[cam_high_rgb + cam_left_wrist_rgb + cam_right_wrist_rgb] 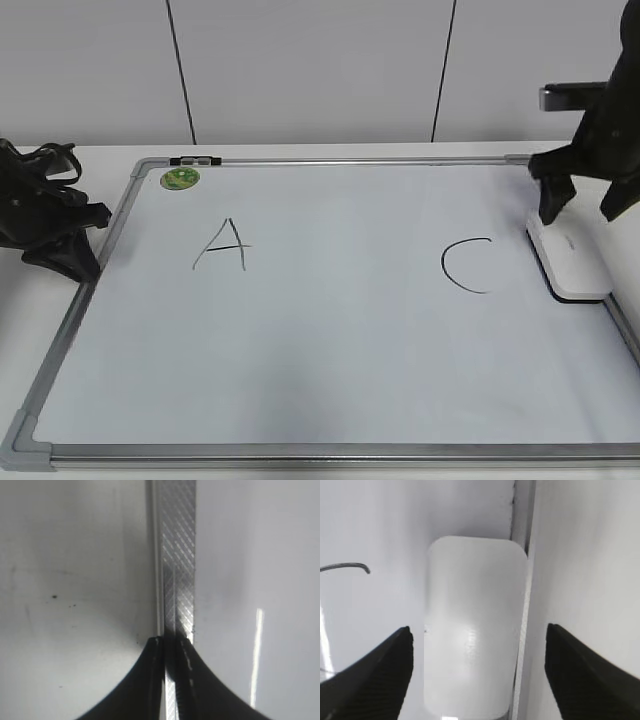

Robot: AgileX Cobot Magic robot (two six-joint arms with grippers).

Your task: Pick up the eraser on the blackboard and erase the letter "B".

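Note:
The blackboard (330, 350) lies flat on the table. It bears a black "A" (225, 245) and a black "C" (465, 265). No letter "B" shows; the board between them is blank. The white eraser (572, 262) lies at the board's right edge, next to the "C". My right gripper (583, 208) is open just above the eraser's far end. In the right wrist view the eraser (475, 580) lies between the open fingers (477, 632), untouched. My left gripper (85, 262) is shut and empty at the board's left frame, also seen in the left wrist view (172, 640).
A round green sticker (180, 179) and a small dark clip (195, 160) sit at the board's far left corner. The grey metal frame (177, 555) runs under the left fingers. Part of the "C" stroke (350, 566) shows left of the eraser.

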